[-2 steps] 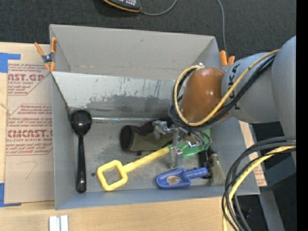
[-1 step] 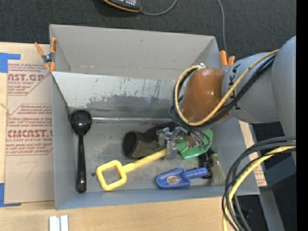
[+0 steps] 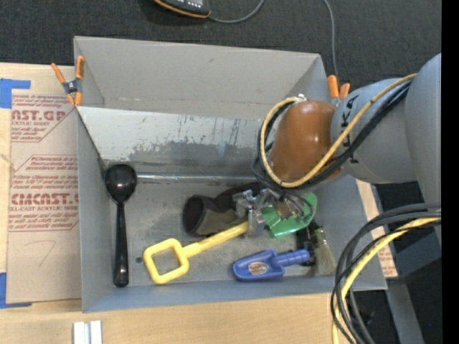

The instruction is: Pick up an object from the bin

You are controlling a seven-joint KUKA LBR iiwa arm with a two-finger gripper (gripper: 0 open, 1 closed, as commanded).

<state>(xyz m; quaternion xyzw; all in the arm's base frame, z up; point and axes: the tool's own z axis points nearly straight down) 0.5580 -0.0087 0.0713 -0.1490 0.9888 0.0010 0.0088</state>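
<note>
Grey bin (image 3: 179,131), front floor: yellow shovel (image 3: 215,239) lies slanted, my gripper (image 3: 259,212) over its upper-right end; whether it is clenched, I cannot tell. Green piece (image 3: 288,226) just right, blue tool (image 3: 258,267) nearer front, ladle (image 3: 120,221) far left.

The yellow spade (image 3: 204,244) lies flat, square loop end at lower left, shaft slanting up-right to just under my end effector (image 3: 258,213).

Scuffed grey metal bin (image 3: 179,138), glossy black ladle (image 3: 120,192)
</note>
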